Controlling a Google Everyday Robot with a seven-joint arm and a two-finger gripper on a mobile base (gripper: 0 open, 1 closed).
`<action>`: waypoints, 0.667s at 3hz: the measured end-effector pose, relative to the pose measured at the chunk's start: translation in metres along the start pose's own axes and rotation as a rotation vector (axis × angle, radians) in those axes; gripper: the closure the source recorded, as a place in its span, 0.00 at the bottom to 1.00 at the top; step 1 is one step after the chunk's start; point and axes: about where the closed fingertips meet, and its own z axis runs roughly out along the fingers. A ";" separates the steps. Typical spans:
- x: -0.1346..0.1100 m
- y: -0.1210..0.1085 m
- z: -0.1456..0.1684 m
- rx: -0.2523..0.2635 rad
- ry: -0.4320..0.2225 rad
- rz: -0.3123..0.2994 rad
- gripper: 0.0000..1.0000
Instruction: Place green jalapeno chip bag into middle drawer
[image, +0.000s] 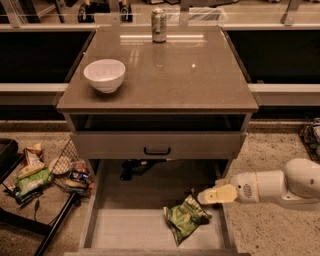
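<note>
The green jalapeno chip bag (184, 219) is a crumpled shiny light-green foil bag. It lies on the pale plank floor of the open middle drawer (125, 230), right of centre. My gripper (216, 194) hangs from the white arm coming in from the right. It sits over the drawer's right wall, just above and right of the bag, with nothing in it. Its pale fingers are apart from the bag.
A white bowl (104, 75) and a metal can (159, 24) stand on the brown cabinet top (200, 80). A closed drawer front with a black handle (157, 150) is above the open drawer. A wire basket and multicoloured snack wrappers (45, 172) lie on the floor at left.
</note>
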 end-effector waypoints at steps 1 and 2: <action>-0.002 0.026 -0.039 0.050 0.076 -0.109 0.00; -0.011 0.066 -0.107 0.196 0.198 -0.272 0.00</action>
